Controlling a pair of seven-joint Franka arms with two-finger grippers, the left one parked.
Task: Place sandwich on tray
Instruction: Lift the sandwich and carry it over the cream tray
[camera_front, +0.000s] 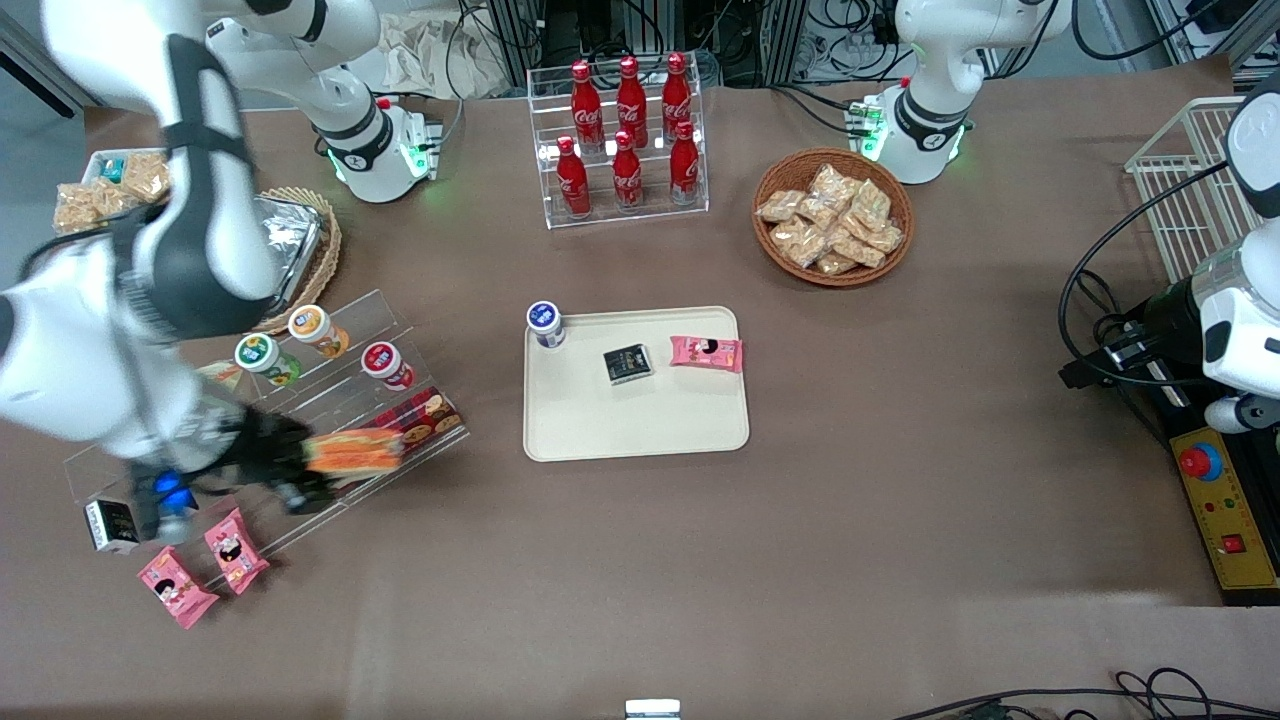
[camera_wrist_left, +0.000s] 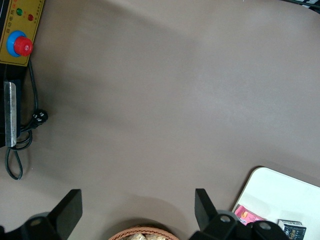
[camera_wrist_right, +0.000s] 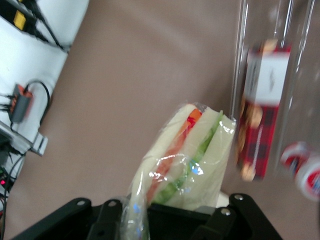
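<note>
My right gripper (camera_front: 292, 466) is shut on the sandwich (camera_front: 355, 450), a clear-wrapped wedge of pale bread. The front view shows its orange-red stripe. In the right wrist view the sandwich (camera_wrist_right: 187, 160) sticks out from the gripper (camera_wrist_right: 160, 212), showing an orange-red stripe and a green one. It hangs over the low front step of a clear acrylic shelf (camera_front: 340, 400), beside a red plaid box (camera_front: 430, 418). The cream tray (camera_front: 640, 425) lies in the middle of the table, well apart from the gripper. A corner of the tray (camera_wrist_left: 280, 190) shows in the left wrist view.
On the tray sit a blue-lidded cup (camera_front: 545, 323), a black pack (camera_front: 628, 363) and a pink pack (camera_front: 706, 352). Three lidded cups (camera_front: 318, 330) stand on the shelf. Two pink packs (camera_front: 236, 550) lie nearer the camera. A cola rack (camera_front: 625, 140) and a snack basket (camera_front: 832, 215) stand farther back.
</note>
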